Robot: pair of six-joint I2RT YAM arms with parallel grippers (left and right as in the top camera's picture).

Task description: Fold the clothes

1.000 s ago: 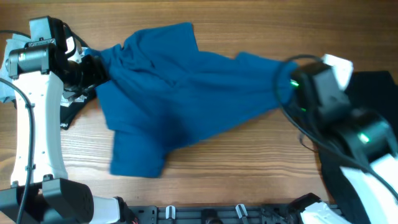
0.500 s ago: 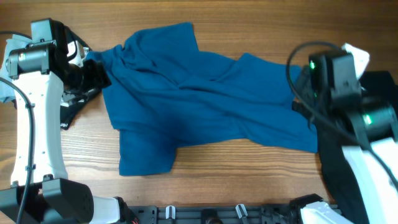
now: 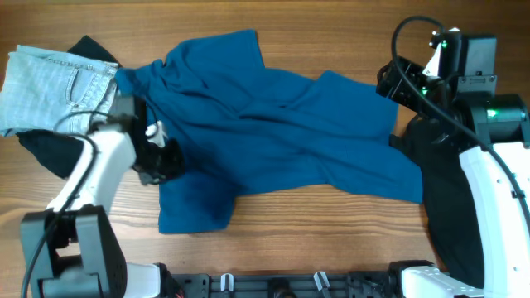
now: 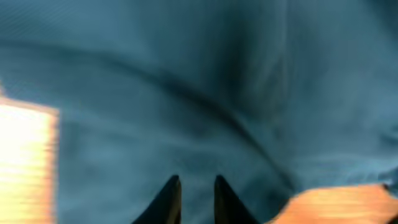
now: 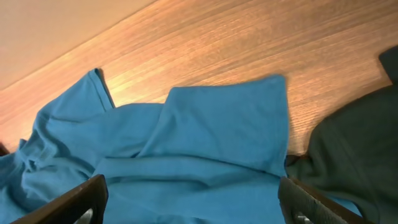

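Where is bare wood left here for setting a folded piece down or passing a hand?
Free: the near strip of table, between the blue shirt hem and the right black garment; also the far strip above the shirt. Crowded: the left end, with jeans, the left black garment and the left gripper.

The left gripper [image 3: 166,161] has swung down from the shirt's [image 3: 273,124] top-left end to its lower-left part, and pale jeans [image 3: 50,83] that the arm was hiding now show at the table's top-left. The right gripper [image 3: 396,81] has let go of the shirt's right edge and drawn back, fingers wide apart. The shirt, bunched a second ago, now lies stretched out rightward.
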